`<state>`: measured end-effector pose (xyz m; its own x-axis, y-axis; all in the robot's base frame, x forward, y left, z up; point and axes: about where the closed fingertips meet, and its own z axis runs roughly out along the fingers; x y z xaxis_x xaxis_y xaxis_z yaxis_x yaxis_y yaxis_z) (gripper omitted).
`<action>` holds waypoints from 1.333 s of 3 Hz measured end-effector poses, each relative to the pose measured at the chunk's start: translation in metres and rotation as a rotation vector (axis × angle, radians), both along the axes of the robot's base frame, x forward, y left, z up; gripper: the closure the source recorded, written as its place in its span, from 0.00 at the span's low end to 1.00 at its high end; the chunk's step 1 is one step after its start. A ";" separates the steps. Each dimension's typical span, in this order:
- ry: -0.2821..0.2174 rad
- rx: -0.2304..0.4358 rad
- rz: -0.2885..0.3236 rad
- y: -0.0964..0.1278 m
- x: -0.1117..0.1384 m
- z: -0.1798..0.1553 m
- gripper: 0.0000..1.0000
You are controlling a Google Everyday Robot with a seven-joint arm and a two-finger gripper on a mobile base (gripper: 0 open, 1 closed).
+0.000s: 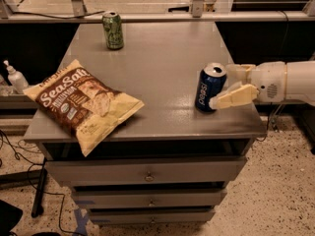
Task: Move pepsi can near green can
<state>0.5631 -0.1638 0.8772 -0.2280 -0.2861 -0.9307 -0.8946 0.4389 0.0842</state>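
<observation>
In the camera view, the arm was cut off by the right edge, so only its white forearm and the gripper (222, 86) were seen, held low over the right edge of the grey cabinet top (162, 58). Its two pale fingers (235, 97) were spread apart: the near one reached to the lower right side of the pepsi can (208, 90), while the tip of the far one was partly hidden behind the can. Whether either finger touched the can could not be told.

The pepsi can was stood upright near the right front corner, dark blue with white lettering and a silver top. The green can (113, 30) was stood upright at the far left, well apart from it. A chips bag (83, 102) was laid over the front left edge.
</observation>
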 end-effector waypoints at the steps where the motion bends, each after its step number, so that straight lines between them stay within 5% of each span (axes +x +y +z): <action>1: -0.044 0.094 0.009 0.006 0.002 0.003 0.14; 4: -0.167 0.180 0.035 0.006 -0.002 0.006 0.83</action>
<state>0.5612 -0.1583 0.8832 -0.0597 -0.1172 -0.9913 -0.9172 0.3983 0.0081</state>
